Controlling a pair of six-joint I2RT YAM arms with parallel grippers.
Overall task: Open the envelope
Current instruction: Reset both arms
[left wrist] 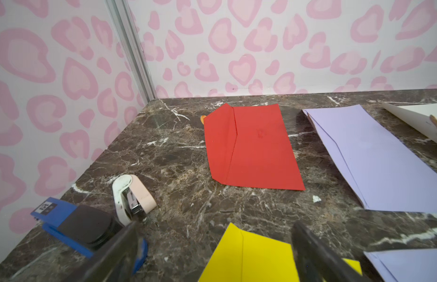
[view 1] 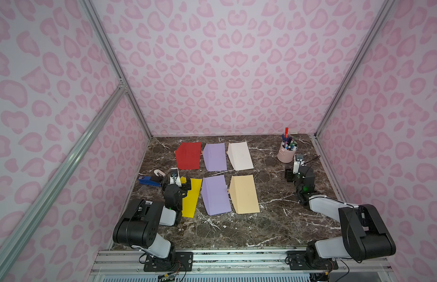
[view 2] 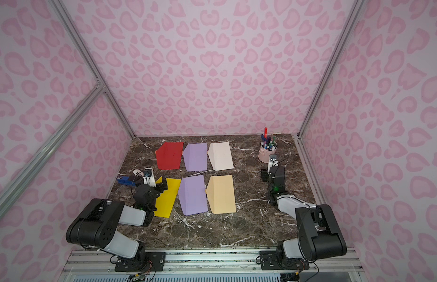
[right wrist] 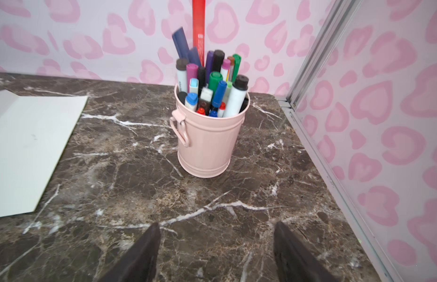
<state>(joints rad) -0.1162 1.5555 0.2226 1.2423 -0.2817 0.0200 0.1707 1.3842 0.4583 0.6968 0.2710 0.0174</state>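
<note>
1. Took the near purple envelope (view 1: 216,195) on the marble table (view 1: 237,232) as the landmark.
2. Found the yellow envelope (view 1: 191,200) lying flat just beside that landmark on the robot's left, with a narrow strip of table between them. Noted its pointed flap turned out on the side away from the landmark.
3. Saw the left gripper (left wrist: 215,232) low over the far end of the yellow envelope, just left of the landmark. Counted its fingers spread wide with nothing between them, one finger (left wrist: 310,249) above the yellow paper. Noted it was not touching the paper.
4. Placed the blue stapler (left wrist: 66,222) and the small pink stapler (left wrist: 132,197) further left of the landmark, past the yellow envelope.
5. Saw the right gripper (right wrist: 217,224) well to the right of the landmark, fingers far apart, gripping nothing, bare table beneath. Noted it facing the pink bucket (right wrist: 205,146) full of markers (right wrist: 215,85).
6. Found a tan envelope (view 1: 244,195) just right of the landmark.
7. Found a red envelope (view 1: 189,156), a second purple envelope (view 1: 215,157) and a white envelope (view 1: 240,156) in a row beyond the landmark.
</note>
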